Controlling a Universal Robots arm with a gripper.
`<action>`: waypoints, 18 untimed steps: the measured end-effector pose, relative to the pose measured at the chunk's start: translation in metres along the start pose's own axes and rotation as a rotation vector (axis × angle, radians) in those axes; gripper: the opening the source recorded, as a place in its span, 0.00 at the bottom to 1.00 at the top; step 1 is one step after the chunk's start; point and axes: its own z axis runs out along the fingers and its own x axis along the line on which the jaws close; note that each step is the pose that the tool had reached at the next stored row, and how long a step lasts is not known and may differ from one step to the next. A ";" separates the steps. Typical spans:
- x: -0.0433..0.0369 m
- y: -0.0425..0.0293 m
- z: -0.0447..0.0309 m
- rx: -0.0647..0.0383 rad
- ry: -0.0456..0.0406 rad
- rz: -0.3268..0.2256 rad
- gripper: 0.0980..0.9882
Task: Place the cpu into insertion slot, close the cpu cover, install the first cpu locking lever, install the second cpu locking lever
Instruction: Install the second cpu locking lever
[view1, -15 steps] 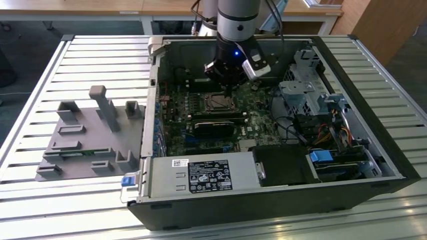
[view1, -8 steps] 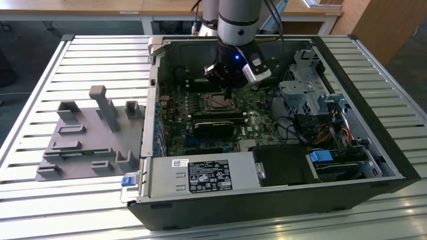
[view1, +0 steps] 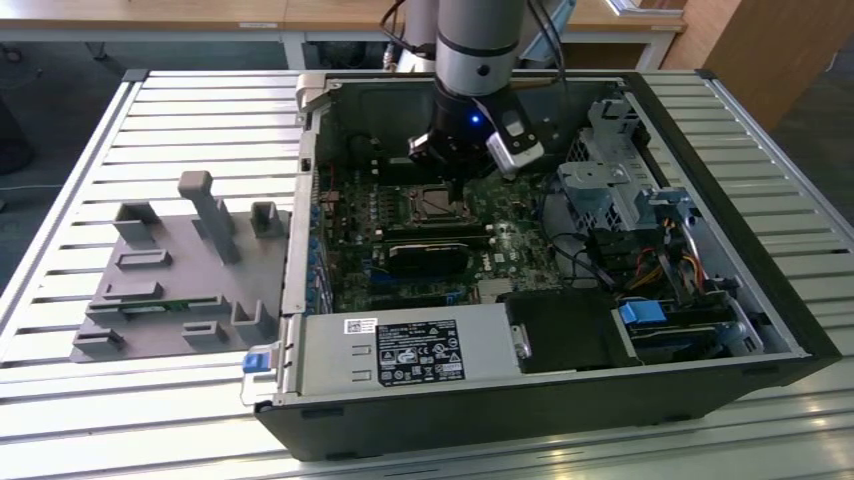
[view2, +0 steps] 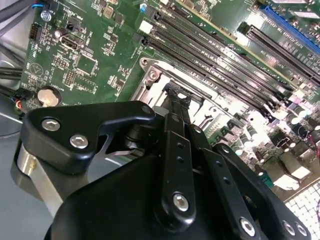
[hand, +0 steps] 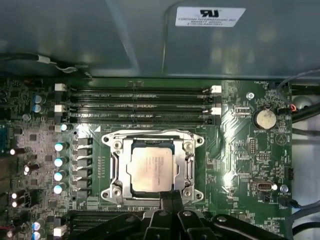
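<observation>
The cpu (hand: 152, 167), a square chip with a dull silver top, lies flat in the insertion slot on the green motherboard (hand: 240, 150); the slot's contact grid is hidden under it. The cpu cover (hand: 188, 152), a metal frame with a large window, lies down around the chip. My gripper (hand: 170, 199) is shut, its thin black fingers together at one edge of the cover's frame, with nothing between them. In the exterior view the gripper (view1: 454, 188) hangs just above the cpu (view1: 434, 205) inside the open computer case. In the second wrist view the fingertips (view2: 175, 102) reach the frame's edge (view2: 152, 82).
Long black memory slots (hand: 140, 105) run beside the socket, and a coin battery (hand: 264, 118) sits nearby. The case wall (hand: 150, 35) stands close behind. A drive cage (view1: 614, 190), a power supply (view1: 400, 350) and cables crowd the case. A grey fixture tray (view1: 174, 270) lies at the exterior view's left.
</observation>
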 end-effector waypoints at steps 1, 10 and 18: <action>0.0000 -0.0013 0.0002 -0.001 0.0001 0.000 0.01; 0.0071 -0.0149 -0.0001 -0.004 0.0002 0.000 0.01; 0.0280 -0.0165 0.0010 -0.005 0.0002 0.000 0.01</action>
